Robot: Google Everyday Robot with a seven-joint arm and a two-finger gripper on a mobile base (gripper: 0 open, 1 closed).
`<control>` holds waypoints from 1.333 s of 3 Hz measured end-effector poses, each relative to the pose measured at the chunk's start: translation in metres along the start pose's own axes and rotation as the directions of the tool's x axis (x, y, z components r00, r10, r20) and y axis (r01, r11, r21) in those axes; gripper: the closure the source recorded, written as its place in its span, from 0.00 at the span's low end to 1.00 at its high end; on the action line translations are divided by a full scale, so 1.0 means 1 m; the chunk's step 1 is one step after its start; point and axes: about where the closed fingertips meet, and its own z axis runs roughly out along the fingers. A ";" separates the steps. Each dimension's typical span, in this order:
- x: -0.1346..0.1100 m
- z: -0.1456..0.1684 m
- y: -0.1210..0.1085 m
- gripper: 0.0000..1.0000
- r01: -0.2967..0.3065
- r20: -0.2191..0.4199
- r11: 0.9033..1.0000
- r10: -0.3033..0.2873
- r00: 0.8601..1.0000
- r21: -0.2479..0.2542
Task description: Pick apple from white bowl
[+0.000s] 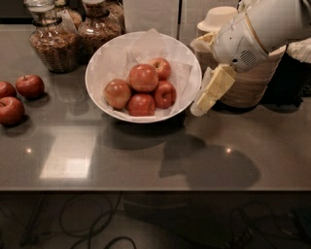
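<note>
Cream-coloured gripper (199, 108) hangs just right of the wide white paper-lined bowl (93, 82), glossy red-orange apple (143, 77) topping its pile, grip open and empty.

We've got a dark grey glossy countertop (146, 165) filling most of the view, with a pale rectangular light reflection (65, 161) on its left part and a couple of tiny glints (227, 151). Behind it we see a white panel (150, 14). Below the front edge there's a dim floor (194, 228) with black cables (87, 226) looping around. The gripper (200, 104) hangs over the counter's right side.
</note>
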 end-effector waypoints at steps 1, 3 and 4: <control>-0.011 0.019 -0.003 0.07 0.048 0.056 0.998 -0.046 0.997 -0.029; -0.017 0.043 -0.006 0.00 0.090 0.047 0.994 -0.088 0.995 -0.057; -0.017 0.050 -0.009 0.00 0.085 0.074 0.995 -0.081 0.994 -0.051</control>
